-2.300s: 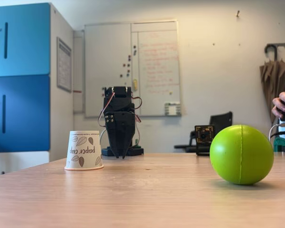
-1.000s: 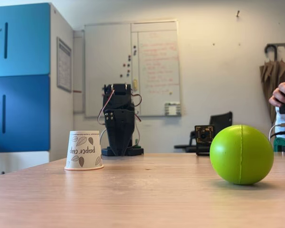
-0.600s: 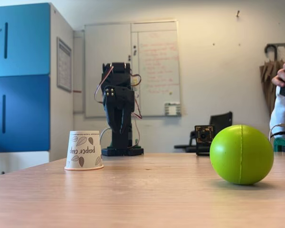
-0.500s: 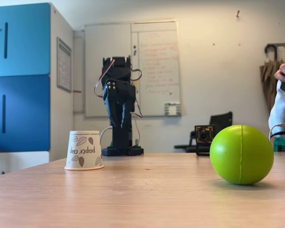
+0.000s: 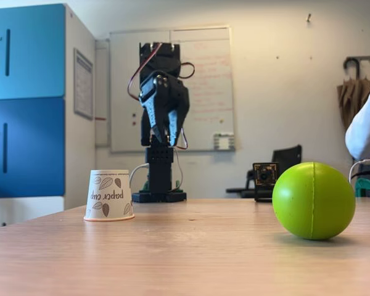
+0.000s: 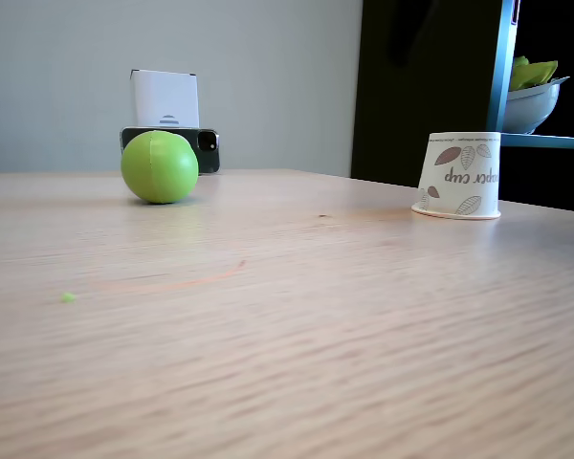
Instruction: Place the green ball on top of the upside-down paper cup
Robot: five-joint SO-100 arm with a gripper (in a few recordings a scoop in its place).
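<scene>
Two black fingers of the gripper (image 5: 164, 137) hang slightly spread and empty, raised high above the far edge of the wooden table (image 5: 191, 259), pointing down. Below it, to the left, the upside-down paper cup (image 5: 109, 195) stands on its rim. Well apart at near right rests the green ball (image 5: 313, 200). Another fixed view reverses them: ball (image 6: 160, 166) far left before a phone (image 6: 207, 150), cup (image 6: 459, 175) right.

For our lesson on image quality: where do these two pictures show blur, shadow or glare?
In one fixed view the table's near edge is soft, and the ball casts a faint shadow. In the other fixed view the near table blurs, the ball and cup are sharper; no strong glare.
</scene>
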